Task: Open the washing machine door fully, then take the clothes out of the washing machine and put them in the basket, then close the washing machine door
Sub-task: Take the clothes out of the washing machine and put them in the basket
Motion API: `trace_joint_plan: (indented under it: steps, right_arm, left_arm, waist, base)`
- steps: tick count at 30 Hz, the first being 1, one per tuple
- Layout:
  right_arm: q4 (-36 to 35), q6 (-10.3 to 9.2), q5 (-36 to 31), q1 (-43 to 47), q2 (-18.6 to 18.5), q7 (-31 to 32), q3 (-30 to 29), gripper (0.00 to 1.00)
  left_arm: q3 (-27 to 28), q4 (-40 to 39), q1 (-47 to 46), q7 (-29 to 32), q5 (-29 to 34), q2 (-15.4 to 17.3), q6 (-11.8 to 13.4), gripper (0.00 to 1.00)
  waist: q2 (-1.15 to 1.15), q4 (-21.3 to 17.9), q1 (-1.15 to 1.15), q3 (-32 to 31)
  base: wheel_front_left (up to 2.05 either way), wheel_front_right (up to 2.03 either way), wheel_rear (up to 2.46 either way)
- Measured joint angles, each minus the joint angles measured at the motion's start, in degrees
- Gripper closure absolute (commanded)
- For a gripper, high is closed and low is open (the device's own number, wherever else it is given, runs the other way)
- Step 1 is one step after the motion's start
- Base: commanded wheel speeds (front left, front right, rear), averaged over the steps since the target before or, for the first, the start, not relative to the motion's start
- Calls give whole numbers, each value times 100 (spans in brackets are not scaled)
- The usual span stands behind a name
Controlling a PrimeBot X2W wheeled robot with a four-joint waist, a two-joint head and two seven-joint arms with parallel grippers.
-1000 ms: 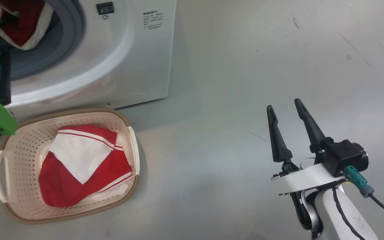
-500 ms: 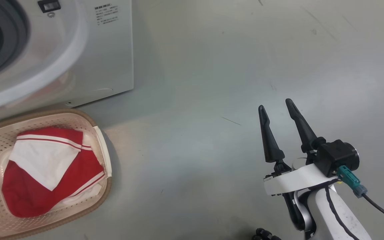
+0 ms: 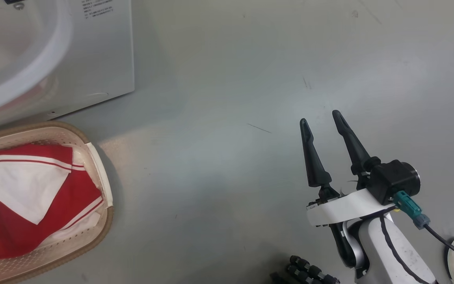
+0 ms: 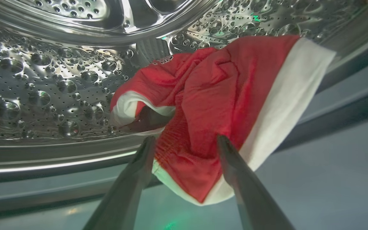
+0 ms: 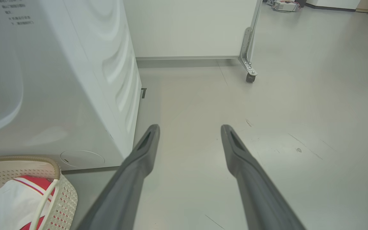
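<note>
Grey floor (image 3: pixel 227 118) takes up most of the head view. Compared with a second ago the whole picture has slid leftward, which is the camera turning and not the things moving. The washing machine (image 3: pixel 53 59) is now cut down to its lower front corner at the upper left. The basket (image 3: pixel 106 213) sits just in front of it, cropped by the left edge, with a red jersey (image 3: pixel 22 197) lying in it. The right gripper (image 3: pixel 319 116) hovers over bare floor at the lower right, well apart from the basket, its fingers spread with nothing between them.

In the left wrist view, the drum (image 4: pixel 43 80) curves overhead. A second jersey (image 4: pixel 216 86) hangs over the drum's lip toward the grey door seal (image 4: pixel 347 134). The left gripper (image 4: pixel 185 138) has its fingers spread wide on either side of the hanging fold. Whether they touch the cloth I cannot tell.

In the right wrist view, the right gripper (image 5: pixel 189 126) points along the floor beside the washing machine (image 5: pixel 59 95), jaws apart. The basket (image 5: pixel 65 198) is at the lower left and a wheeled partition (image 5: pixel 250 76) stands behind.

One garment is out and one is left, so the task looks roughly halfway done. With the head turned away from the drum, the left arm's pinch probably has to rely on its own wrist camera. After that come the carry to the basket and closing the door.
</note>
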Motion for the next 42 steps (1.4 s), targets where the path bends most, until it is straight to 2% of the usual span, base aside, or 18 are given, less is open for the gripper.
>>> trace_joint_plan:
  steps: [26,27,28,36,42]
  right_arm:
    - [-51,-8,-5,-173,51,-14,-1,0]
    - [-54,-9,-11,-175,53,-14,-2,0]
    - [-57,-11,-12,-175,53,-14,-4,0]
    - [-65,-59,-21,-182,54,-14,-29,0]
    - [-65,-100,-57,-213,56,-14,-136,0]
  left_arm:
    - [-203,762,-661,294,163,279,0,0]
    - [-209,801,-694,294,163,277,0,54]
    - [-234,837,-734,294,163,258,0,100]
    - [-322,1000,-810,158,163,163,2,100]
    - [-430,1122,-808,-182,163,-74,2,100]
  waist:
    - [0,-217,-1,256]
    - [0,-220,-1,256]
    - [0,-222,-1,256]
    - [0,-203,-1,239]
    - [0,-102,-1,149]
  base:
    - [0,0,0]
    - [0,0,0]
    - [0,0,0]
    - [0,0,0]
    - [0,0,0]
